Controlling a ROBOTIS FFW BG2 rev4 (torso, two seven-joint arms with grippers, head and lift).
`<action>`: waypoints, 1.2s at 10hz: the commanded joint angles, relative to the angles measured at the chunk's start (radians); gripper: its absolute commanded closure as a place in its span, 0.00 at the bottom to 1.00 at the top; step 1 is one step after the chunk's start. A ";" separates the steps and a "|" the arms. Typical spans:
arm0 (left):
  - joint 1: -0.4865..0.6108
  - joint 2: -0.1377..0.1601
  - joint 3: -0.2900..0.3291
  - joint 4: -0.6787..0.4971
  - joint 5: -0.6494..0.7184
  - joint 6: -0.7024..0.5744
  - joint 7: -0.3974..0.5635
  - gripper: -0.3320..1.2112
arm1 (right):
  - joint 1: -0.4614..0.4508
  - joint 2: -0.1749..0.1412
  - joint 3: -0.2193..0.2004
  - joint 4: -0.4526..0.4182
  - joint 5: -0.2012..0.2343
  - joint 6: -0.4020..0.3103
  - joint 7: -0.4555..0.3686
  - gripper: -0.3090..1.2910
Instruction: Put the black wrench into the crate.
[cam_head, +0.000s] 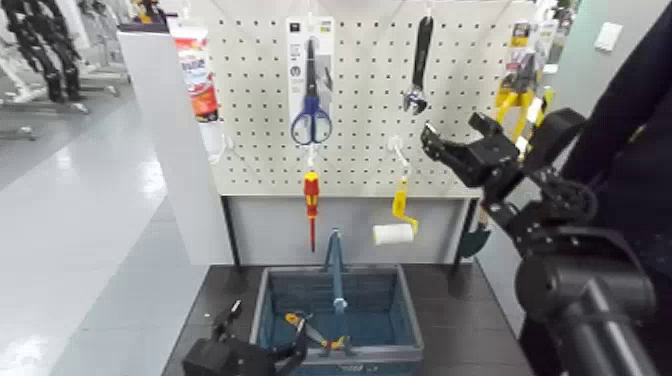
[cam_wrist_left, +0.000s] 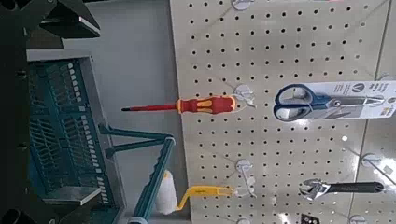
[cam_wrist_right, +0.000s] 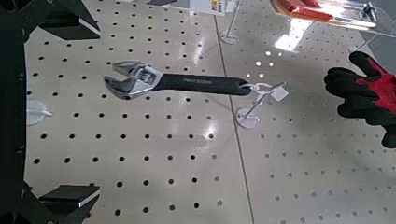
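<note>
The black wrench hangs on the pegboard, long axis vertical, jaw head down, just above and to the left of the right gripper, whose fingers are spread and empty. That arm is far nearer. The left gripper sits low by the crate; its fingers are open too.

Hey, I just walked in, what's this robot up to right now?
The right gripper is raised in front of the pegboard with its fingers open, close to the black wrench, which hangs there untouched. The crate sits on the table below the board, with a few small tools already inside. The left gripper waits low beside the crate. Blue scissors and a red-and-yellow screwdriver also hang on the board.
</note>
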 joint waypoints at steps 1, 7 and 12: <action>-0.008 0.001 -0.006 0.000 0.000 0.003 -0.002 0.29 | -0.090 -0.006 0.027 0.068 -0.044 0.000 0.029 0.28; -0.019 0.002 -0.010 0.000 0.003 0.014 -0.010 0.29 | -0.242 -0.009 0.065 0.195 -0.143 0.023 0.169 0.30; -0.023 0.007 -0.014 0.000 0.003 0.017 -0.011 0.29 | -0.285 -0.020 0.082 0.221 -0.151 0.098 0.242 0.43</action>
